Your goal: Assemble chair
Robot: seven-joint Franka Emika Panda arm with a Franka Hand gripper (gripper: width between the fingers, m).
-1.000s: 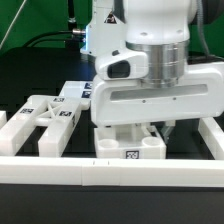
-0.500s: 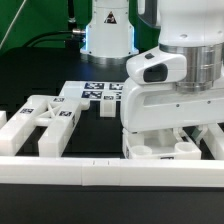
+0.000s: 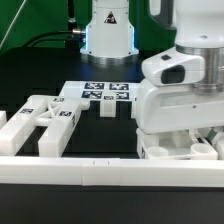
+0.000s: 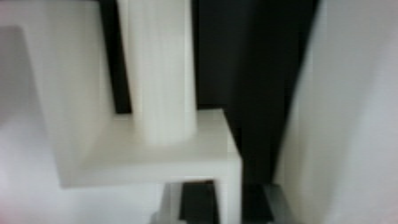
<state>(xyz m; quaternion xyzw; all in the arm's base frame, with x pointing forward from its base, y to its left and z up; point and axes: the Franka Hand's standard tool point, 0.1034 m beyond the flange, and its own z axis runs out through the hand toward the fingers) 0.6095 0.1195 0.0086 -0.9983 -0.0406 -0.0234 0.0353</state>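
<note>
The seat block (image 3: 172,152) sits right under the gripper (image 3: 195,132), just beside the front border rail (image 3: 90,170). I can't tell whether the jaws clamp it. Well apart from the gripper, toward the exterior view's left, lies the X-braced frame (image 3: 45,115), with the marker board (image 3: 105,92) behind it.

focus: everything very close and soft, edges blurred.
white bar (image 4: 157,65): long and straight, faint ribbing along its length, runs down from the top edge, just left of centre.
white block (image 4: 151,160): chunky, square-cornered piece; the bar's end meets it, touching its face.
dark strip (image 4: 240,60): black band just beside the bar, between it and a pale surface.
pale surface (image 4: 347,110): broad, off-white, slightly slanted; too blurred to say what it is.
</note>
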